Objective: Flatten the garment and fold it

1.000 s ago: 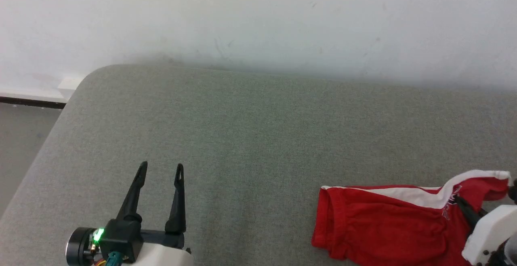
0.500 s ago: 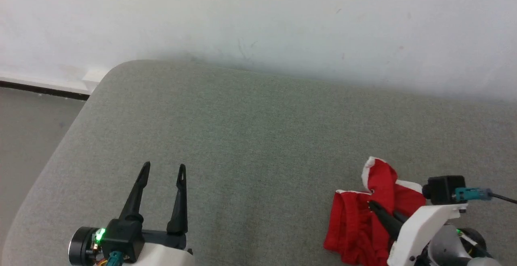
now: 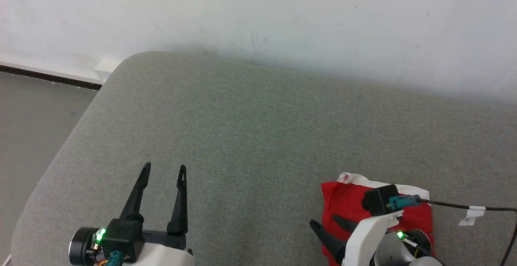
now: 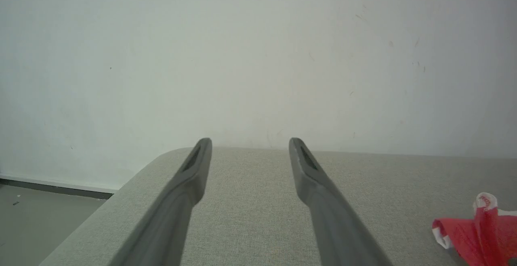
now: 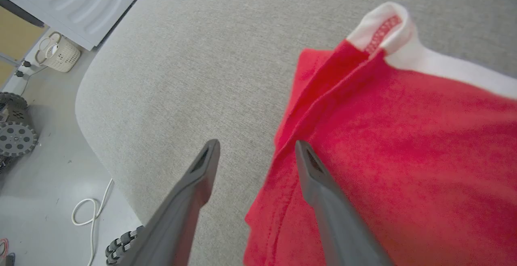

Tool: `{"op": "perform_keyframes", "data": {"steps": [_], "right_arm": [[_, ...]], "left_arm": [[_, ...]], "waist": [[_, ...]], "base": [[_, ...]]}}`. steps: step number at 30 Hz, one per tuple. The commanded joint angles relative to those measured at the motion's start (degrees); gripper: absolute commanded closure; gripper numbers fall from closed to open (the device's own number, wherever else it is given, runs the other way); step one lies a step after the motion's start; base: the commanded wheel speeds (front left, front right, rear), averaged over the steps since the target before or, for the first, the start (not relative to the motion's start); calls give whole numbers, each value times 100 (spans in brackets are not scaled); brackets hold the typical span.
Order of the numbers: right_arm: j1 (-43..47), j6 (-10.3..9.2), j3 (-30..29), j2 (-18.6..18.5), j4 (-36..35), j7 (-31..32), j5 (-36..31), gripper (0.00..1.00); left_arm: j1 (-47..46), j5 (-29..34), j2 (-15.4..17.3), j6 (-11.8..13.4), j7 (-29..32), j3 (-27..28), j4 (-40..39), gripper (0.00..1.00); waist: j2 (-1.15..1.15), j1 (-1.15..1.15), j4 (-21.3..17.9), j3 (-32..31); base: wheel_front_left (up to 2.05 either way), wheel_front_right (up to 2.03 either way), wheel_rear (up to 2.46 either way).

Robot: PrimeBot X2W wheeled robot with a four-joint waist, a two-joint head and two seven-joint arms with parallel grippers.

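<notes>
Garment (image 3: 347,199) is sitting in a compact red heap at the near right of the grey padded worktop (image 3: 242,137), with a white stripe (image 5: 444,70) running along its far edge and curling up into a little loop at one corner. Right claw (image 3: 323,219) is hovering directly over the heap's left edge, fingers spread wide and gripping nothing; in the right wrist view one finger is lying above the red cloth and the other above bare worktop, so the hem is running right between them. Left claw (image 3: 164,165) is hanging well apart on the other side, wide too and empty, pointing at the wall. Everything is turning on that edge: the cloth is lying to the right of both claws, and the right arm is clearly the nearer one. Its long axis is hard to call while it is this bunched.
</notes>
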Motion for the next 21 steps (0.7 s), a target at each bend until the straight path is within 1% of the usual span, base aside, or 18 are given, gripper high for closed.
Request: {"op": "perform_keyframes", "data": {"steps": [1, 4, 6, 10, 12, 14, 15, 19, 21], "right_arm": [[-131, -4, 193, 13, -32, -63, 114, 0], [-229, -4, 317, -14, -106, -159, 173, 0], [-378, -4, 426, -147, -217, -301, 129, 0], [-800, -4, 488, -609, -417, -756, -134, 0], [-1062, -4, 454, -962, -467, -1073, -427, 0], [-1299, -4, 335, -1344, -451, -1446, -926, 0], [-1386, -4, 263, -1472, -442, -1652, -1114, 0], [-1509, -4, -168, -1793, -432, -2414, -1579, 0], [-1418, -4, -534, -1800, -414, -2722, -1671, 0]], "left_arm": [[-11, 56, -42, -16, -27, 36, 18, 0], [-16, 62, -60, -19, -27, 42, 24, 0], [-13, 69, -74, -27, -27, 46, 27, 0], [-13, 80, -92, -46, -27, 68, 18, 0], [-24, 67, -99, -62, -27, 92, 13, 0], [-28, 41, -119, -79, -27, 109, 7, 0], [-29, 28, -129, -85, -27, 119, 5, 0], [-30, 12, -162, -115, -27, 143, -4, 0], [-33, -1, -178, -127, -27, 164, -13, 0]], "waist": [[0, 0, -42, -6], [0, 0, -95, -22], [0, 0, -161, -50], [0, 0, -330, -98], [0, 0, -432, -116], [0, 0, -528, -127], [0, 0, -576, -131], [0, 0, -760, -119], [0, 0, -838, -93]], "base": [[0, 0, 0], [0, 0, 0], [0, 0, 0], [0, 0, 0], [0, 0, 0], [0, 0, 0], [0, 0, 0], [0, 0, 0], [0, 0, 0]]}}
